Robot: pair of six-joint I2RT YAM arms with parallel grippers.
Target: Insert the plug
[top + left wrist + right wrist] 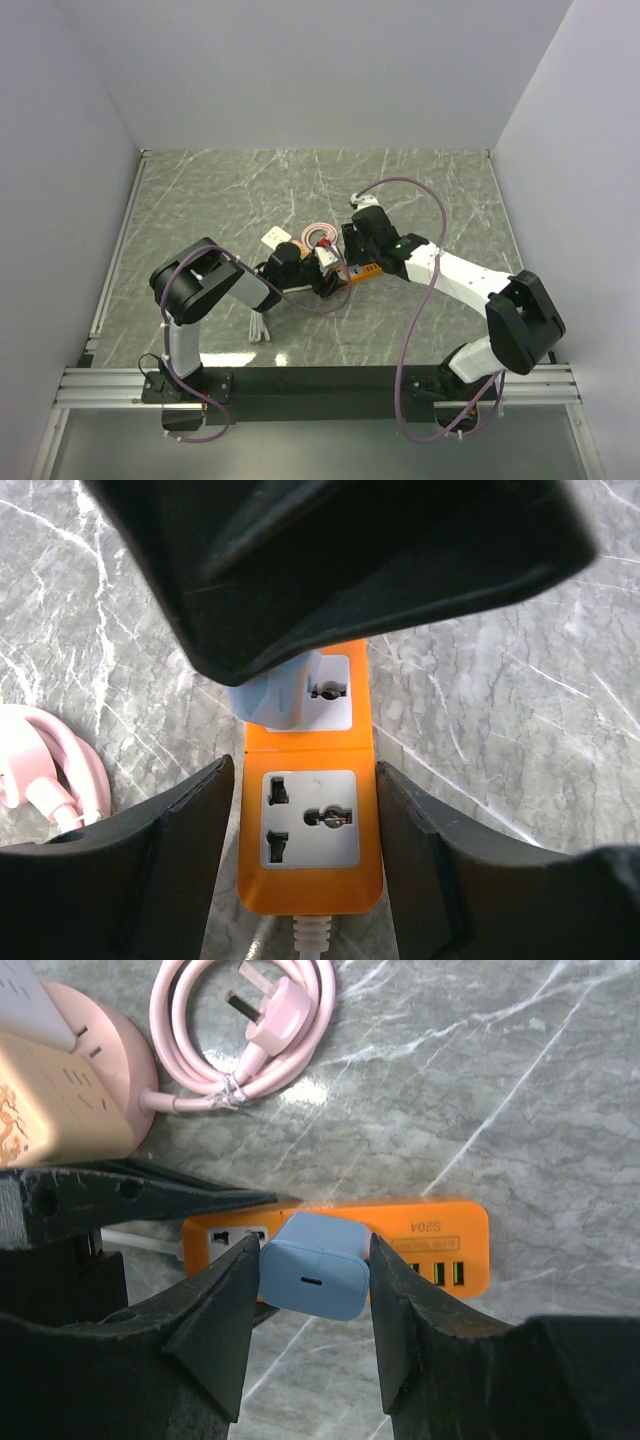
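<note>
Right wrist view: the right gripper (315,1265) pinches the blue plug (312,1282) between its fingers, over the orange power strip (435,1235). The plug's prongs are hidden. Left wrist view: the left gripper (305,815) closely flanks the strip's sides, though contact is unclear. Black bulk overhead cuts off the far socket.

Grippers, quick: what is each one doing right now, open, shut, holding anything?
Left gripper: part open around the strip, a finger at each side, contact unclear.
Right gripper: shut on the plug.
</note>
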